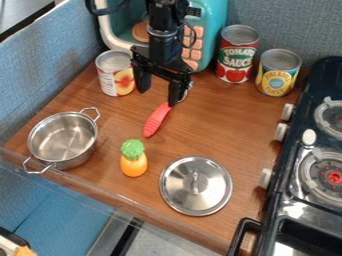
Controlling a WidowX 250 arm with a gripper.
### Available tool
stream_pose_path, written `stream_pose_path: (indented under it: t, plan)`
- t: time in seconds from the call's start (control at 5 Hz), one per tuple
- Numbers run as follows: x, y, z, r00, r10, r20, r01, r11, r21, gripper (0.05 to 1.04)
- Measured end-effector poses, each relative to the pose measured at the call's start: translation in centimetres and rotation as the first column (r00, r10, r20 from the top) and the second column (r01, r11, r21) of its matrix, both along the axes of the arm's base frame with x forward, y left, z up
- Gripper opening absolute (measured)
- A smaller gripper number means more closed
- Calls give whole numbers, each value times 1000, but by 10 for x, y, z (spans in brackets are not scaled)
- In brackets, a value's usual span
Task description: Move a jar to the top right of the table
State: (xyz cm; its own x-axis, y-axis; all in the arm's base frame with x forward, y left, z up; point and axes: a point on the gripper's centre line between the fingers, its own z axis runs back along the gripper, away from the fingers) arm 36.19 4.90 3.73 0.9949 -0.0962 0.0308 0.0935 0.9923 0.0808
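My gripper (159,95) hangs over the back left part of the table, open, with its fingers spread apart and nothing held between them. Three jar-like cans stand upright. One with a fruit label (115,73) is at the back left, just left of the gripper's left finger. A red tomato can (237,54) and a yellow-labelled can (278,72) stand side by side at the back right of the wooden table (220,117). Which of them is the task's jar I cannot tell.
A red-handled utensil (156,120) lies below the gripper. A pot (63,140), a toy pineapple (133,159) and a lid (196,186) are nearer the front. A toy microwave (217,25) stands behind; a stove (304,165) borders the right.
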Motion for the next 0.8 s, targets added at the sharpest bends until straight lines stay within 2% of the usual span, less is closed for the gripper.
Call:
stream_pose_path:
  t: [0.2,0.4,0.6,0.8]
  plan:
    - [-5,-2,-16,999,-8,-38,7,1000,-8,1001]
    - [-33,-7,-18,997,-35,-66,33,999,-27,1001]
    - [-54,-9,4,999,-49,-18,48,999,-20,1001]
    - [-80,-11,1,997,-67,-38,66,998,-17,1001]
